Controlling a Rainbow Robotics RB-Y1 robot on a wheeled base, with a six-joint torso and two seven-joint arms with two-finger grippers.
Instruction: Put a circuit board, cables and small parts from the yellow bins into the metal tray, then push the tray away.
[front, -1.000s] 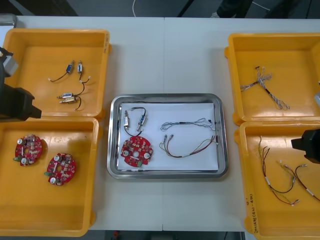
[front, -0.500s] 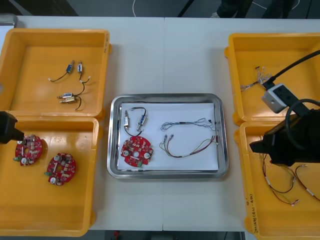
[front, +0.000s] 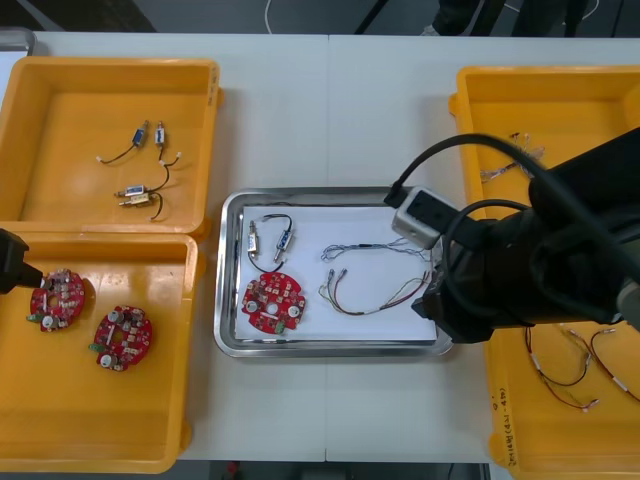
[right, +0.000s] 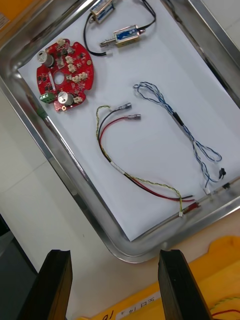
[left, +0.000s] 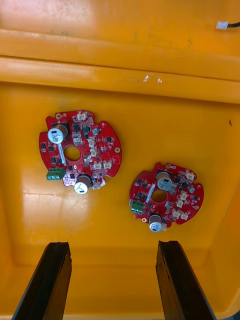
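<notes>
Right gripper (right: 115, 260): fingers released, empty, at 4 o'clock of the metal tray (front: 330, 193).
Left gripper (left: 112, 247): we see fingers released over two boards (left: 95, 145), 8 o'clock yellow bin (front: 100, 420).
Tray: circuit board (right: 63, 76), cables (right: 120, 170), small metal parts (right: 122, 36).
Blocking: right arm (front: 540, 270) hides its 3 o'clock rim.

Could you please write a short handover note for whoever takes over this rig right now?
Right pincer: open and empty, beside the right rim of the metal tray.
Left pincer: open and empty, over the near left bin, which holds two other boards.
In the tray: one circuit board, two small metal parts, a blue and white cable, a red and yellow cable.
Done: the tray looks loaded.
Left: push the tray away.
</notes>
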